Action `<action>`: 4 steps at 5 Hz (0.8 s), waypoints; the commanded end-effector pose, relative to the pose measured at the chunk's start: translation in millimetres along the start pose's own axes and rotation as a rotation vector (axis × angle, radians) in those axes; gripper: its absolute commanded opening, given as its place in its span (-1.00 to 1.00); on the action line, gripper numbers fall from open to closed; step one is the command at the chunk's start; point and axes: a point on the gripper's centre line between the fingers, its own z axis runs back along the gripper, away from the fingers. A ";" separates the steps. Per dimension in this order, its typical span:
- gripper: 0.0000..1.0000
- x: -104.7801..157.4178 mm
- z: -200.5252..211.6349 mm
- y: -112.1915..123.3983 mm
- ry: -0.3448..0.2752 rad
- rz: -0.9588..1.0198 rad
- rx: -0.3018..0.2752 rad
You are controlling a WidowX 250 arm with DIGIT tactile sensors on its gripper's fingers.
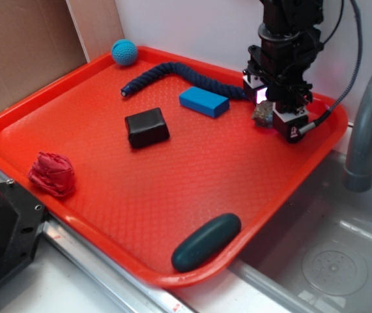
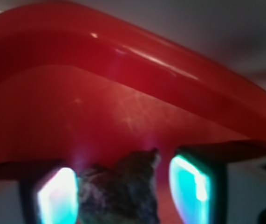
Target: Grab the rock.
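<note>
Straddling rock (image 1: 262, 113) at tray's (image 1: 140, 215) two o'clock corner, gripper (image 1: 268, 109) sits low, fingers (image 2: 53, 196) spread either side of it; contact unclear. Blue block (image 1: 204, 102) at rock's nine o'clock. Teal pebble (image 1: 206, 242) on tray's six o'clock rim.

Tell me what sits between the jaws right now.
The rock sits between the gripper jaws, clearest in the wrist view; whether they touch it is unclear.

exterior: bright, even, sharp; soft shadows under objects
wrist: dim, blurred, all out of focus
glare: streaks on tray rim (image 2: 137, 56); finger pads (image 2: 191, 186) glowed cyan
</note>
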 end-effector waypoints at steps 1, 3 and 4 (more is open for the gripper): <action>-1.00 -49.1 95.4 26.4 -0.123 0.066 -0.068; -1.00 -146.0 202.7 41.5 0.005 0.464 -0.073; -1.00 -150.9 228.6 18.8 0.093 0.703 0.003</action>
